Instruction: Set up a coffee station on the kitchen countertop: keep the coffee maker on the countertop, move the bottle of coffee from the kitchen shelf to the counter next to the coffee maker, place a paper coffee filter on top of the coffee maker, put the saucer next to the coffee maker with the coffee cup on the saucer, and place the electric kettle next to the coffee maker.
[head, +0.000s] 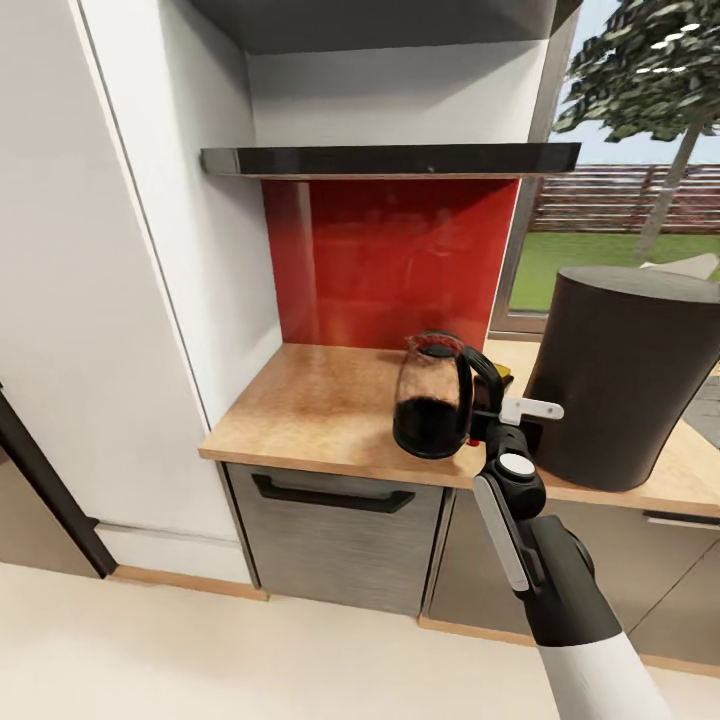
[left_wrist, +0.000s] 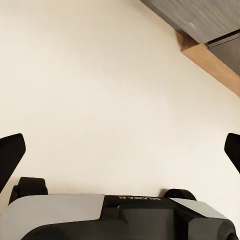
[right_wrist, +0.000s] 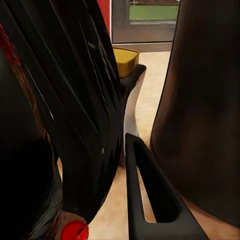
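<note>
Kettle step: right gripper (head: 497, 425) clamped on the electric kettle (head: 432, 396) handle; next, park it by the coffee maker (head: 617, 375).

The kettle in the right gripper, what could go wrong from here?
1. The kettle sits near the front edge of the countertop; a pull toward the robot might tip it off.
2. The large dark cylinder stands right beside the right gripper, so swinging that way could knock it.
3. The gripper seems to hold only the black handle, so the kettle could swivel when lifted.
</note>
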